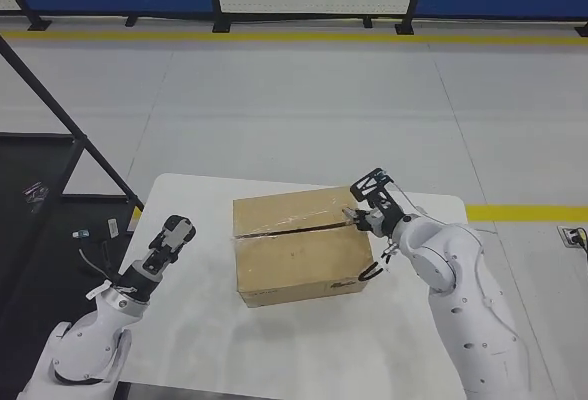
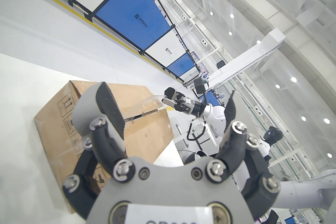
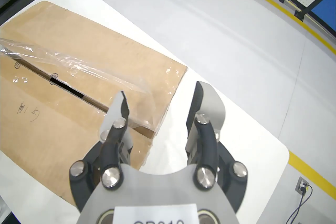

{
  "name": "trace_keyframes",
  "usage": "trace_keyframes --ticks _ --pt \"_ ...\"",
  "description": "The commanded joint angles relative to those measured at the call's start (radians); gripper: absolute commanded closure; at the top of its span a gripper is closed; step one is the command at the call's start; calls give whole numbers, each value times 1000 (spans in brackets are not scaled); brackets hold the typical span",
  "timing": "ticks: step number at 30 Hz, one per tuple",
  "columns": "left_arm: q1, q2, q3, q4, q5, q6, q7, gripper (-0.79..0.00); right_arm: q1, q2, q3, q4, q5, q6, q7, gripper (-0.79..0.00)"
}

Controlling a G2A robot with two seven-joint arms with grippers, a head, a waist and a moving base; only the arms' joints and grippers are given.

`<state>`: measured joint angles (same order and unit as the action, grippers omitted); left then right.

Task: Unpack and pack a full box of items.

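The step in hand, as I judged it, was stripping the clear plastic tape (image 3: 78, 64) from the top seam of the brown cardboard box (image 3: 65, 33) so that its flaps could open. Your right gripper (image 3: 160, 89) stood with its jaws apart and nothing clamped between them. The tape's loose, crinkled end rose off the seam toward one fingertip — whether it clung to that pad I could not tell.

To do this well, you needed to close on the loose film itself, not on the cardboard edge, and take a deep enough bite that it would not slip out. A low pull back along the line of the seam, rather than straight up, looked the better course. That way the strip would likely come away whole and the box would be less apt to lift or slide on the white worktop (image 3: 236, 130).

From the right gripper, the box lay just ahead and below, with its near corner under the gap between the fingers and the seam running away from them. Your left gripper (image 1: 180, 229) was open and empty, tilted upward — the box sat near it, ahead and lower, not touching. You could have used that gripper to steady the far side.
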<state>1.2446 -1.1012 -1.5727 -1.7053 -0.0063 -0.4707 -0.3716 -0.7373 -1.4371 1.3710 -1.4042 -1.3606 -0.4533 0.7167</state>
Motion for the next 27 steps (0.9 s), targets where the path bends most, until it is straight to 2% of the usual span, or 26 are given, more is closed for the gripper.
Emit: trace_keyframes --ticks 1,6,13,21,27 --pt "0 0 0 0 0 0 0 -785 9 2 -1 17 15 -10 7 0" --pt "0 0 0 0 0 0 0 -785 12 7 -4 22 44 -22 -10 0" --pt "0 0 0 0 0 0 0 -785 -56 18 7 -110 74 -27 -28 0" --pt "0 0 0 0 0 0 0 -785 -157 29 -4 -336 95 16 73 0" --pt "2 0 2 -4 0 1 1 -785 -217 37 -11 -480 161 39 210 0"
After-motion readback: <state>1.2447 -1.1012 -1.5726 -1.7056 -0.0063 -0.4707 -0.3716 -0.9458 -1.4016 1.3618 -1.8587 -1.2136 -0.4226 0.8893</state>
